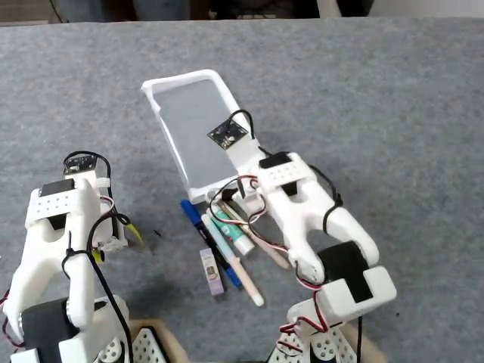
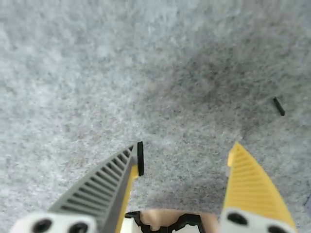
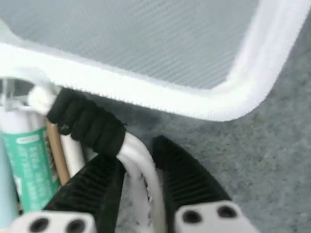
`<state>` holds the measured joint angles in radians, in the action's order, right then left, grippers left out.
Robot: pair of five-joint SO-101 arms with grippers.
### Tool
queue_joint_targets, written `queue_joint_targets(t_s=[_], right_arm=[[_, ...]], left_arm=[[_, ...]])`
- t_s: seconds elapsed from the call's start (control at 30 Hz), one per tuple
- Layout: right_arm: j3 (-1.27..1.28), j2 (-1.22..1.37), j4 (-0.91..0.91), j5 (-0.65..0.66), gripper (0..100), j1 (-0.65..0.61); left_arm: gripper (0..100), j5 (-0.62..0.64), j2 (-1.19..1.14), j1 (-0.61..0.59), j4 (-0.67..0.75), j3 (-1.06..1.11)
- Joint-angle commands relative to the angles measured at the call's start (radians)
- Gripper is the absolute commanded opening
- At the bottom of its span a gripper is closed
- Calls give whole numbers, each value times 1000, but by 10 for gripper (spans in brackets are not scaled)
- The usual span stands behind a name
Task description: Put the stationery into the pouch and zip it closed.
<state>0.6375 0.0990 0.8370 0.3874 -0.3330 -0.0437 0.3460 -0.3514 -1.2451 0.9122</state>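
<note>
R hand (image 3: 140, 165) was clamped on the white zipper pull just beside the mesh pouch (image 3: 160, 99) rim; L hand (image 2: 187, 155) gaped empty over the counter (image 2: 97, 58). Best bet, imo, was pulling slow & guiding it along the zip.

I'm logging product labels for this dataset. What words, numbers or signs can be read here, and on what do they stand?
Green tube: print on its label, too blurred to read.
Purple box: marks on its face, too small to read.
Pouch: no text seen.
Blue pen: no text seen.
Nothing here can be quoted.
</note>
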Motion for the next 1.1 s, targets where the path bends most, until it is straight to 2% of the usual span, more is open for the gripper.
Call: queue_joint_targets(t_s=[0.0,0.2,0.6,0.83,0.93,1.07], right_arm=[[-7,-5,25,-2,18,2],[-53,-64,149,-2,12,-44],[-77,-423,338,5,12,-146],[-295,-509,560,8,12,-180],[-407,-509,635,8,12,-222],[-506,-509,671,8,12,-256]], left_arm=[[297,-12,14,2,8,-25],[296,-6,14,2,-89,-94],[296,-12,15,4,-324,-294],[300,-14,15,4,-402,-420],[300,-14,41,50,-457,-467],[300,-6,175,214,-508,-472]])
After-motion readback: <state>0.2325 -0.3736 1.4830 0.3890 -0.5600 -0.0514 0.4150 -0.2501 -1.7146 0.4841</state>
